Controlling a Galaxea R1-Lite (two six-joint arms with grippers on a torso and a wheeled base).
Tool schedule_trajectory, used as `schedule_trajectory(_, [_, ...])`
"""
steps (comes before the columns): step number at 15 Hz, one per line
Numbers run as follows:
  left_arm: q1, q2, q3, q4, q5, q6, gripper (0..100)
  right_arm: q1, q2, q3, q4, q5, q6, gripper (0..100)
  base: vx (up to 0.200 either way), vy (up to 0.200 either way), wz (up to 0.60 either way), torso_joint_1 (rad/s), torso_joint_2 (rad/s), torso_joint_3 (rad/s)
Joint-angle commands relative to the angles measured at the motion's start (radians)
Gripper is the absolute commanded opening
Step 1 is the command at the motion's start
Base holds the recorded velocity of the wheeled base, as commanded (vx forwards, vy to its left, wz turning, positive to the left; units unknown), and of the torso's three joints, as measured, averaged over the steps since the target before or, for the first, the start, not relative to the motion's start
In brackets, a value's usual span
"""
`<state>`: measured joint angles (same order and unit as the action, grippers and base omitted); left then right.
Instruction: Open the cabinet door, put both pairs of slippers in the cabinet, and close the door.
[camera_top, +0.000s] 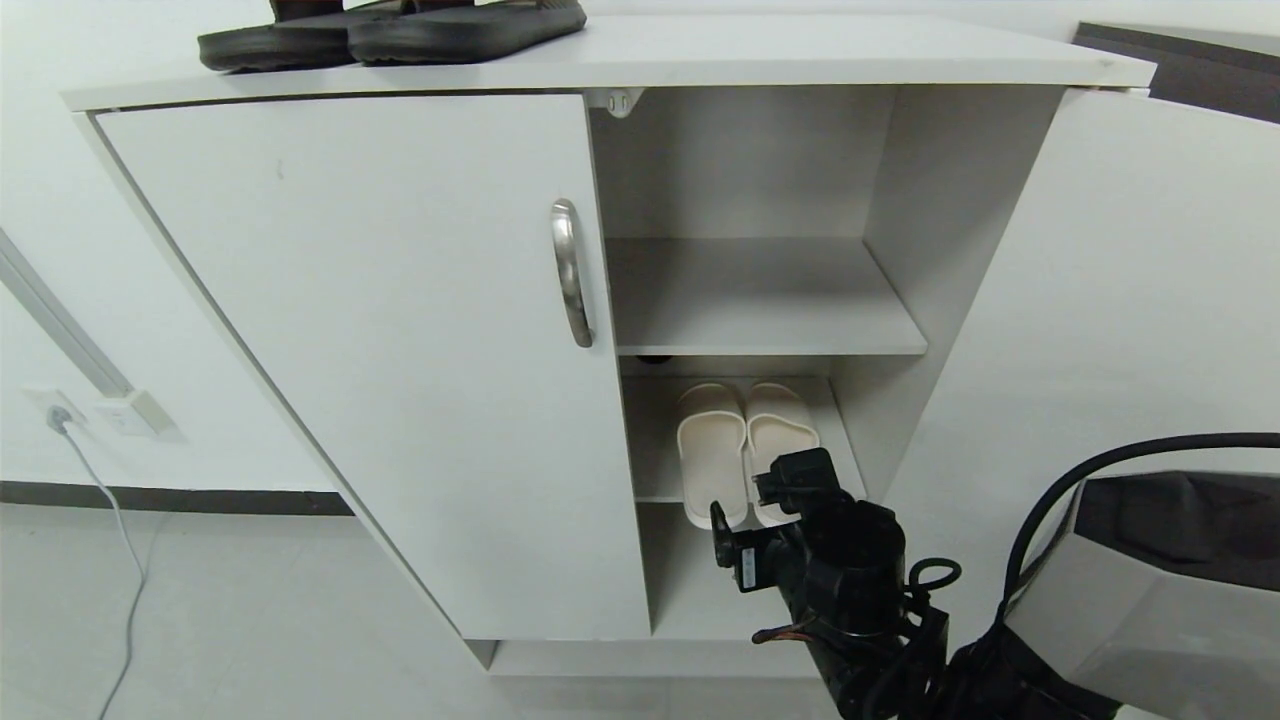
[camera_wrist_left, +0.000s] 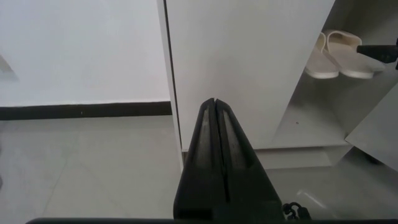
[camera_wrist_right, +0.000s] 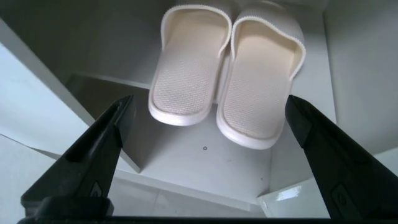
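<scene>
A white cabinet (camera_top: 800, 60) stands with its left door (camera_top: 380, 350) closed and its right door (camera_top: 1120, 300) swung open. A pair of black slippers (camera_top: 390, 30) lies on top of the cabinet at the left. A cream pair of slippers (camera_top: 745, 440) (camera_wrist_right: 227, 74) (camera_wrist_left: 339, 53) rests side by side on the lower shelf, heels at the shelf's front edge. My right gripper (camera_top: 760, 495) (camera_wrist_right: 210, 102) hangs open just in front of that pair, touching nothing. My left gripper (camera_wrist_left: 214, 106) is shut and empty, low before the closed door.
The closed door carries a metal handle (camera_top: 570, 270) at its right edge. The upper shelf (camera_top: 760, 300) is bare. A wall socket with a cable (camera_top: 60, 415) sits at the left above grey floor (camera_top: 250, 620). The open door stands close on my right arm's right.
</scene>
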<state>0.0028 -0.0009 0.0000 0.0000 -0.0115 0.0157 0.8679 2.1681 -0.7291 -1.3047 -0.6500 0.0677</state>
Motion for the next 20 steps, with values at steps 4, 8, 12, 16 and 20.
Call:
schedule_trajectory(4, [0.000, 0.001, 0.000, 0.000, -0.001, -0.008, 0, 0.002, 0.002, 0.010, -0.008, 0.000, -0.009, 100, -0.150, 0.000, 0.00, 0.003, 0.00, 0.003])
schedule_trajectory(8, [0.000, 0.001, 0.000, 0.000, -0.001, -0.008, 0, 0.002, 0.004, 0.011, -0.008, 0.000, -0.009, 100, -0.200, 0.000, 0.00, -0.001, 0.00, 0.004])
schedule_trajectory(12, [0.000, 0.001, 0.000, 0.000, 0.001, -0.008, 0, -0.010, 0.002, 0.013, -0.007, 0.000, -0.011, 100, 0.000, 0.000, 0.00, 0.000, 0.00, 0.000])
schedule_trajectory(16, [0.000, 0.001, 0.000, 0.000, 0.001, -0.008, 0, -0.013, -0.001, 0.016, -0.010, 0.000, -0.011, 100, 0.000, 0.000, 0.00, 0.000, 0.00, 0.000])
schedule_trajectory(20, [0.000, 0.001, 0.000, 0.000, 0.002, -0.005, 0, -0.013, 0.001, 0.025, -0.010, 0.001, -0.011, 100, 0.000, 0.000, 0.00, 0.000, 0.00, 0.000])
